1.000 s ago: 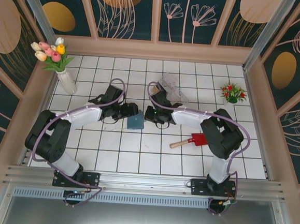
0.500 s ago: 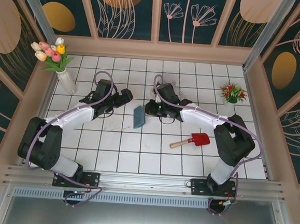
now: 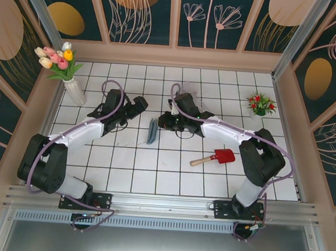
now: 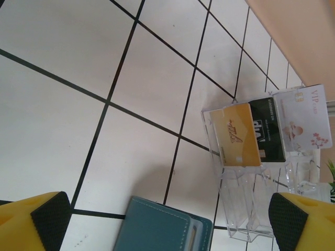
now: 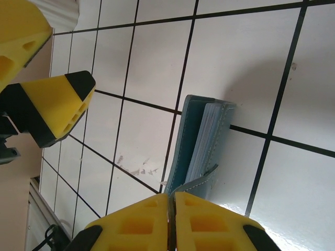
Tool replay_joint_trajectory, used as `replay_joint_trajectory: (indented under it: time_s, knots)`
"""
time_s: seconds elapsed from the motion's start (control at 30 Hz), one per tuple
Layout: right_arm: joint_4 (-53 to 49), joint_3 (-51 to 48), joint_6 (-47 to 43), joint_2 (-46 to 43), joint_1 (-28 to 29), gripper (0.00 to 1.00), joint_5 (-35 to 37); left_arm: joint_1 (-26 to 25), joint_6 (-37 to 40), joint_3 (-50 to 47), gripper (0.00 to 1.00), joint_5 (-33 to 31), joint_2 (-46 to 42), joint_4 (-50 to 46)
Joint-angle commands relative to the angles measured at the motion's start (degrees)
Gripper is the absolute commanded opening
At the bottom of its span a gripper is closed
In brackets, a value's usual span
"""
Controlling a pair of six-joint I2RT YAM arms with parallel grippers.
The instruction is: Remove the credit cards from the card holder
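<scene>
The slate-blue card holder (image 3: pixel 152 130) stands nearly on edge on the white tiles, slightly ajar. My right gripper (image 5: pixel 171 197) is shut on its small side tab (image 5: pixel 201 180). Pale sleeve edges show between the covers (image 5: pixel 209 136). In the left wrist view the holder's corner (image 4: pixel 157 230) shows a tan sliver of a credit card (image 4: pixel 193 237) in its pocket. My left gripper (image 3: pixel 138 106) is open, back-left of the holder and not touching it. Its black pads (image 4: pixel 49 219) stand wide apart.
A clear plastic box (image 4: pixel 261 209) behind the holder has a gold card (image 4: pixel 235 133), a dark card (image 4: pixel 267 130) and a white VIP card (image 4: pixel 306 120) on it. A red toy shovel (image 3: pixel 215 157) lies front right. A tulip vase (image 3: pixel 72 86) and a small plant (image 3: pixel 261 104) stand at the back.
My left gripper opened fully, let go of the holder and drew back-left. The holder, held by its tab in the right gripper, turned from broad-side to nearly edge-on.
</scene>
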Motion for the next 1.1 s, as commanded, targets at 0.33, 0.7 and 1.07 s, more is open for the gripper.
replay_joint_trajectory:
  time_s: [0.33, 0.7, 1.07]
  knots:
    - [5.27, -0.16, 2.26, 0.18, 1.33, 0.11, 1.47, 0.49, 5.5, 6.06, 0.99, -1.05, 0.23, -3.85]
    - [-6.38, -0.94, 4.04, -0.59, 1.36, 0.11, 16.1, 0.49, 8.23, 2.56, 0.99, -0.02, -0.88, -5.35]
    - [-12.17, -1.43, 6.44, 2.05, 1.9, 0.11, 20.63, 0.47, 12.6, -4.07, 0.88, 12.69, 1.9, -2.68]
